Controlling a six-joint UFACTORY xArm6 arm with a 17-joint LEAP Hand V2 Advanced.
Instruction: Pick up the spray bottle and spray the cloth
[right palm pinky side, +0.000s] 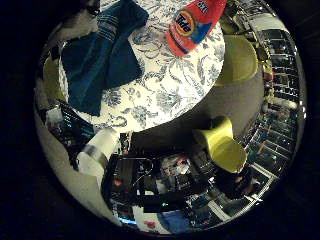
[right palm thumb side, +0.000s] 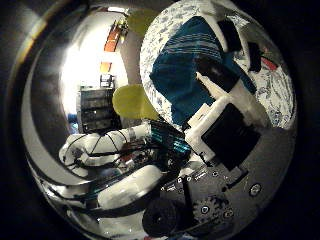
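An orange spray bottle (right palm pinky side: 193, 24) with a red and blue label lies on its side on a round table (right palm pinky side: 175, 85) with a white, blue-flowered tablecloth. A dark teal cloth (right palm pinky side: 103, 55) lies crumpled on the same table, a short way from the bottle. In the right thumb side palm view the teal cloth (right palm thumb side: 185, 65) shows stripes, and my right hand's (right palm thumb side: 225, 100) white and black fingers (right palm thumb side: 222, 78) reach out over it, fairly straight, with nothing between them. The hand is well above the table. The bottle barely shows in the thumb side view.
A yellow-green chair (right palm pinky side: 222, 143) stands beside the table, and a second one (right palm pinky side: 240, 60) stands at its far side. A dark shelf unit (right palm thumb side: 97, 108) stands near a bright wall. The white arm (right palm pinky side: 100, 150) reaches in from the edge.
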